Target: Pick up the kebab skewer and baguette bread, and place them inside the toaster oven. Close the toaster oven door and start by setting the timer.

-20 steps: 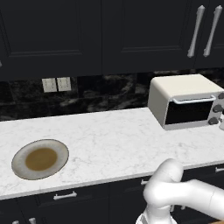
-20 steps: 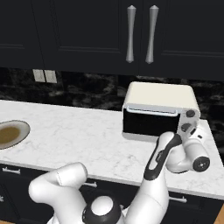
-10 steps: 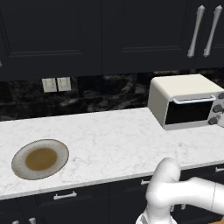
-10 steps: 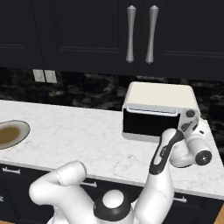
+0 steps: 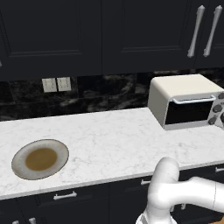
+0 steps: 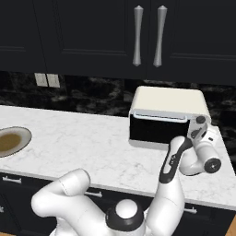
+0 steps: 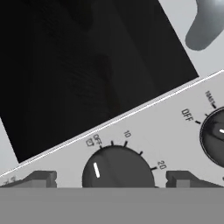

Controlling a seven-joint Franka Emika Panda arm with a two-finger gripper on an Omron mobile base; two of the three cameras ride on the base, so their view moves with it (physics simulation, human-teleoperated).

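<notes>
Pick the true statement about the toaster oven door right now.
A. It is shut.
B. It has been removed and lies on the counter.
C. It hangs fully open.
A: the toaster oven door stands upright, flush against the toaster oven, handle bar at the top.

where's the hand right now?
In the right base view the hand is at the right end of the toaster oven, against its knob panel. In the hand view its fingertips flank a timer knob.

Glossy dark glass toaster oven door
</notes>
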